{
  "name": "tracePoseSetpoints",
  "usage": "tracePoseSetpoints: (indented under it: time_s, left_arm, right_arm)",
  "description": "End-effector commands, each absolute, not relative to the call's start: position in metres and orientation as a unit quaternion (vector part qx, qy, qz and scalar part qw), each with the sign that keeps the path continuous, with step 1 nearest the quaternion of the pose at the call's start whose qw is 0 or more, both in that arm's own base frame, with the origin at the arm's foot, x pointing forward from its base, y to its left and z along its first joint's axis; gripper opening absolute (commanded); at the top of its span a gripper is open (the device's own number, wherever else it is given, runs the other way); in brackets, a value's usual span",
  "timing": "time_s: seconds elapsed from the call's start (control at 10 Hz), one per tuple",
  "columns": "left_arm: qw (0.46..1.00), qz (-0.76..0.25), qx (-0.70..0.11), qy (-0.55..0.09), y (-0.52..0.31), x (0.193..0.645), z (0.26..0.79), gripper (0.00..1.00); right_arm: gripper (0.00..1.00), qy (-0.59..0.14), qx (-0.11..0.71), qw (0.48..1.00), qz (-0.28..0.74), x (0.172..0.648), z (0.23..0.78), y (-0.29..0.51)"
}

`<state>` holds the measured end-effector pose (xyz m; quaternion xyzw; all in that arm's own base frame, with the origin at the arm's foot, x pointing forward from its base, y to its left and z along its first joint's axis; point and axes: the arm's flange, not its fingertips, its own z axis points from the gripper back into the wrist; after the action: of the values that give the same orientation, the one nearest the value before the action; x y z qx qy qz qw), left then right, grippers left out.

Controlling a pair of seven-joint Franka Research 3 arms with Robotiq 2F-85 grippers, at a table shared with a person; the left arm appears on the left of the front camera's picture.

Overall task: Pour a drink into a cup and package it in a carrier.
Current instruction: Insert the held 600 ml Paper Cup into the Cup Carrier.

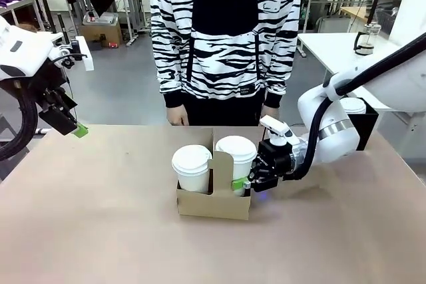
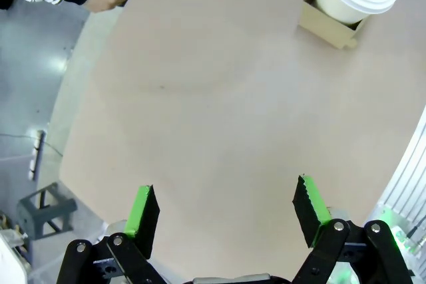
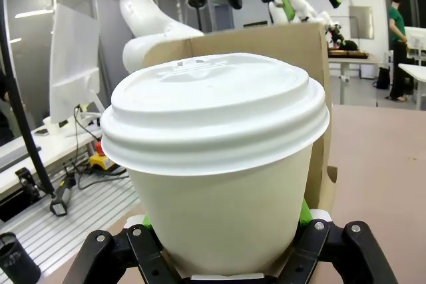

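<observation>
The right claw [image 1: 243, 185] pinches the white cup [image 1: 235, 156] sitting in the carrier [image 1: 213, 204]. At nine o'clock, the left claw [image 1: 74, 126] hangs spread wide, holding nothing.

- Brown cardboard carrier [image 1: 214, 203], plain, no print.
- Two white cups [image 1: 192, 169] with white lids [image 3: 213, 108], totally blank.
- Black grippers on both arms, bright green pads [image 2: 142, 209] on the fingers; right gripper [image 1: 242, 183] same combo.
- White arms [image 1: 333, 124], glossy, with black cable running along.
- Light tan table [image 1: 100, 217], kinda beige-pink.
- Black-and-white zebra-stripe hoodie [image 1: 226, 31] on the person, solid black panel down the middle, black cuffs.
- Black box [image 1: 363, 123] behind the right arm, white-lidded cup on top.
- Grey floor [image 1: 120, 84] in back.
</observation>
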<state>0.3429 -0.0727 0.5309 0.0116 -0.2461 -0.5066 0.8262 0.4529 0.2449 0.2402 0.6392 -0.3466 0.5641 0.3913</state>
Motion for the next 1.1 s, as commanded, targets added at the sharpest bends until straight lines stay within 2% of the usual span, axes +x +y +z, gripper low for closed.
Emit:
tracePoseSetpoints:
  time_s: [0.0, 0.2, 0.3, 0.5, 1.0]
  left_arm:
    - [0.830, -0.501, 0.010, -0.246, -0.073, 0.342, 0.532, 1.00]
    - [0.830, -0.501, 0.010, -0.246, -0.073, 0.342, 0.532, 1.00]
    - [0.830, -0.501, 0.010, -0.246, -0.073, 0.342, 0.532, 1.00]
    - [0.830, -0.501, 0.010, -0.246, -0.073, 0.342, 0.532, 1.00]
    - [0.830, -0.501, 0.010, -0.246, -0.073, 0.342, 0.532, 1.00]
  right_arm:
    - [0.81, -0.346, 0.636, 0.368, 0.583, 0.460, 0.237, 0.240]
    - [0.81, -0.344, 0.634, 0.363, 0.589, 0.461, 0.233, 0.238]
    - [1.00, -0.351, 0.629, 0.360, 0.592, 0.462, 0.234, 0.237]
    - [1.00, -0.355, 0.615, 0.362, 0.604, 0.464, 0.242, 0.232]
    - [1.00, -0.373, 0.555, 0.420, 0.613, 0.471, 0.277, 0.172]
